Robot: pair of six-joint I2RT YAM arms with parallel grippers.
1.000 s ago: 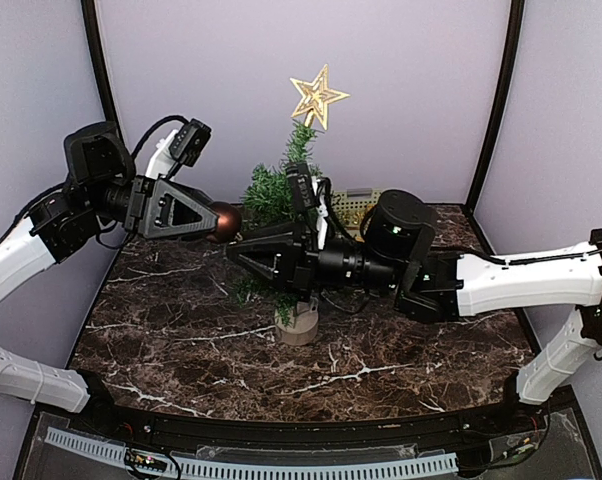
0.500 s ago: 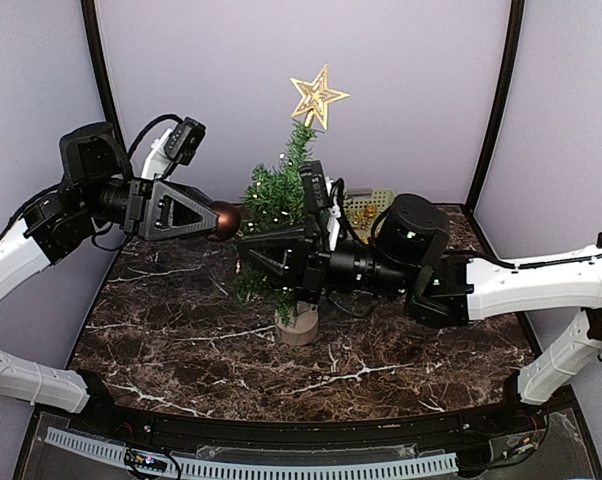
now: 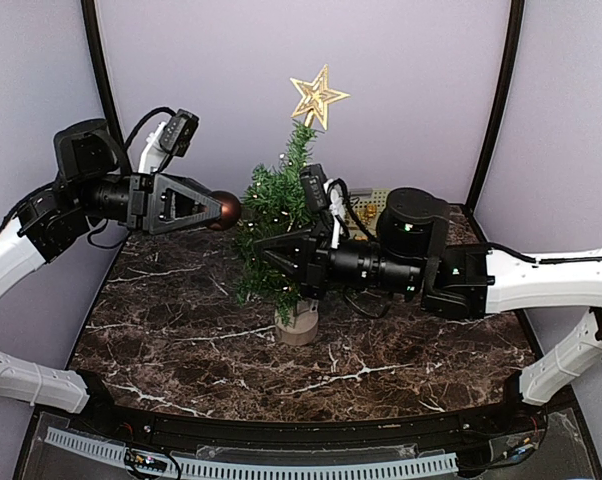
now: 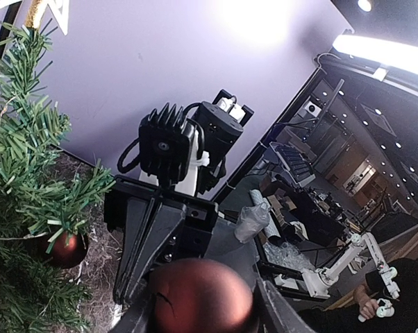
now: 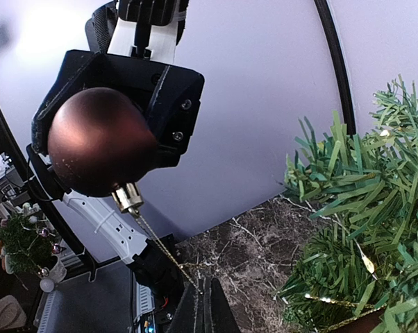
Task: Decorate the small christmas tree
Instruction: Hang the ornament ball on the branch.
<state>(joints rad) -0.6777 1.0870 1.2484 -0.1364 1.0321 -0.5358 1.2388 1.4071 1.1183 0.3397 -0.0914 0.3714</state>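
The small christmas tree [image 3: 278, 212] stands mid-table in a round tan base [image 3: 299, 323], with a gold star [image 3: 318, 97] on top. My left gripper [image 3: 221, 210] is shut on a dark-red ball ornament [image 3: 226, 209], held left of the tree at upper-branch height; the ball fills the lower left wrist view [image 4: 201, 295]. My right gripper [image 5: 207, 305] is shut on the ball's thin gold hanging string [image 5: 160, 251], below the ball [image 5: 101, 141] and its gold cap [image 5: 129, 197]. In the top view the right gripper [image 3: 264, 244] sits in front of the tree. Another red ball [image 4: 64, 250] hangs on a branch.
A yellowish tray [image 3: 368, 205] with small ornaments sits behind the tree at the back wall. The dark marble tabletop [image 3: 181, 330] is bounded by purple walls and black corner posts [image 3: 493, 110]. The right arm [image 3: 451, 275] stretches across the table's right half.
My right gripper has drawn back to the right, pulling the gold string away from the ball. My left gripper has risen slightly with the ball.
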